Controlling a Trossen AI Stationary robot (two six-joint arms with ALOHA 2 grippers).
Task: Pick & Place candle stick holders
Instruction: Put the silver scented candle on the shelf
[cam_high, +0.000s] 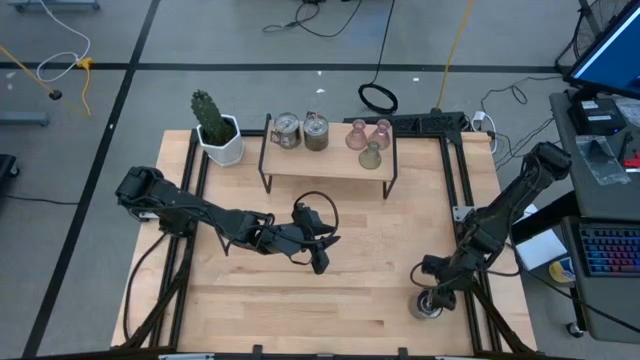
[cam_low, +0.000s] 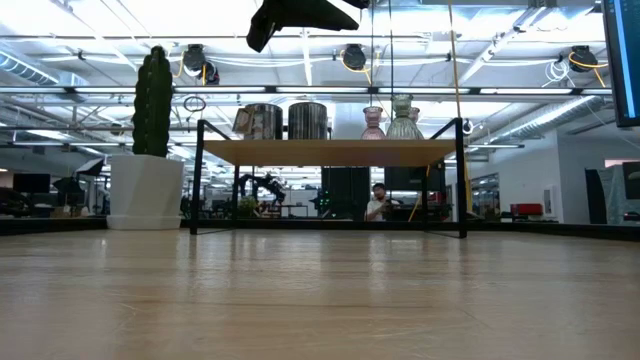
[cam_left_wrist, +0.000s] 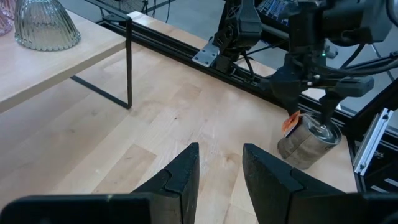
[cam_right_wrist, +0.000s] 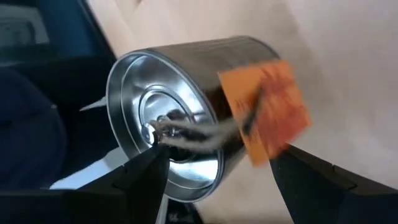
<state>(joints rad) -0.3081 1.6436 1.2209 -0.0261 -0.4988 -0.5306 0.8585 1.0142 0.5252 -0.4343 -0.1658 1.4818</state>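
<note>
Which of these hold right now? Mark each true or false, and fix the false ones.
1. Two silver metal holders stand on the small shelf. True.
2. The right gripper is over the shelf. False: it is low at the table's front right, fingers straddling a third silver holder.
3. The left gripper holds a glass holder. False: nothing is between its fingers.
4. The cactus pot sits left of the shelf. True.
5. The olive-green glass holder lies on the tabletop. False: it stands on the shelf.

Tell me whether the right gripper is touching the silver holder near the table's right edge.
Cannot tell. In the right wrist view the right gripper straddles the silver holder, fingers on both sides, but neither contact nor gap shows plainly.
</note>
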